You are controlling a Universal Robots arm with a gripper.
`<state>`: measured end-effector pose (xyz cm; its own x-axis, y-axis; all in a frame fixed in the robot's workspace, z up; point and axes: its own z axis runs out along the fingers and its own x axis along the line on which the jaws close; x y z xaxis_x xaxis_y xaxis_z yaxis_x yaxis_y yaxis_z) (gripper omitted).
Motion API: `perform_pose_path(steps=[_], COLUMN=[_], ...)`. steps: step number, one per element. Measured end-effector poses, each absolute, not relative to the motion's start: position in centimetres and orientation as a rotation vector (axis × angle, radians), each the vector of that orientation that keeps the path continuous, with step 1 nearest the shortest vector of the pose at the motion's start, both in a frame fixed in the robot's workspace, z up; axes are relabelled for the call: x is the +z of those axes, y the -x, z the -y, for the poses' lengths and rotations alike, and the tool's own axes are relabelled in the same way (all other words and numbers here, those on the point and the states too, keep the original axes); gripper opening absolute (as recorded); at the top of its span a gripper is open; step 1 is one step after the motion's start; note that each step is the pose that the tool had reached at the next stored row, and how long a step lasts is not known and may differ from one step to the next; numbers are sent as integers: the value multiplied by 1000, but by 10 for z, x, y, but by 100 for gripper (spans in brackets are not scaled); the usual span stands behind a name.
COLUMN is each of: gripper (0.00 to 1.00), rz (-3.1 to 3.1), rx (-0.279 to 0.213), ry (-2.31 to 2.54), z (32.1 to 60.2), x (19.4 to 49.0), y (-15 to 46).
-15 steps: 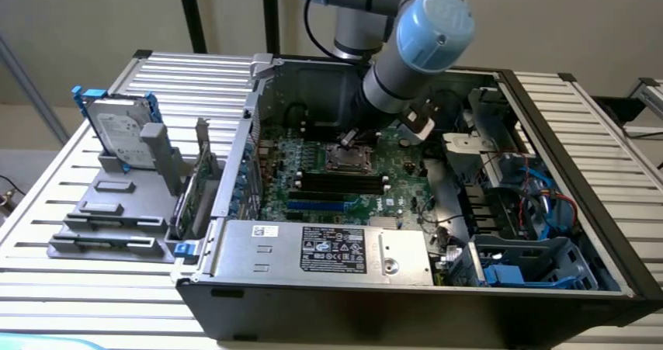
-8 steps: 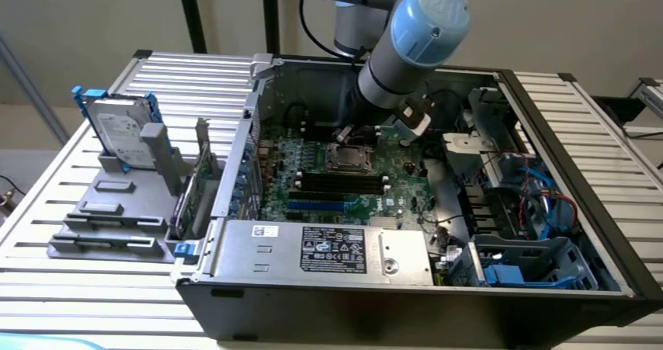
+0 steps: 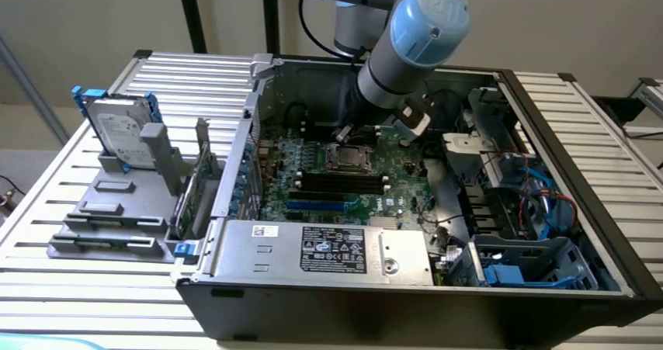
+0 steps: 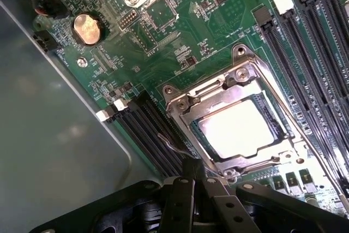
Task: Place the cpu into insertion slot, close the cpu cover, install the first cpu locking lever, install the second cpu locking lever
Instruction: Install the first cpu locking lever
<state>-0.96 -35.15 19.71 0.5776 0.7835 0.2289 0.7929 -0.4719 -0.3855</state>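
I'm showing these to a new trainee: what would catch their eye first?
The grey and blue robot arm reaching into the open computer case on the slatted table. In the wrist view, the cpu gleams on the green board, framed by the cpu cover, with the shut gripper close beside it.

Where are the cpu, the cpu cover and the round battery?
cpu (image 4: 237, 129), wrist view, middle of its shiny top.
cpu cover (image 4: 212, 97), wrist view, one bar of the metal frame.
round battery (image 4: 87, 29), wrist view, centre of its face.

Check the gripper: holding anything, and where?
Gripper is shut, its tip meeting the hooked end of the wire lever beside the chip cover; clamped or just pushing, cannot tell.
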Motion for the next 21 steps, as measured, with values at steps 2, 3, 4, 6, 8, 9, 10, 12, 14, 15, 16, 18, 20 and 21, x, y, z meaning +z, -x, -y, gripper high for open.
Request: perform_pose_path(steps=[2,3,4,6,8,9,10,12,14,15,16,18,20,21], gripper=[11,11,11,11,11,11,11,11,11,11,11,11,11,11], rz=[1263,1263,1263,1263,1263,1263,1263,1263,1263,1263,1263,1263,1263,1263], rx=[-29,-30,-29,-30,-30,-30,-30,-30,-30,-30,-30,-30,-30,-30], ry=[2358,2358,2358,2357,2357,2357,2357,2357,2357,2357,2357,2357,2357,2357], z=[351,351,351,350,350,350,350,350,350,350,350,350,350,350], x=[197,197,197,197,197,197,197,197,197,196,196,196,195,195], y=[10,10,10,10,10,10,10,9,8,7,6,4,2,2])
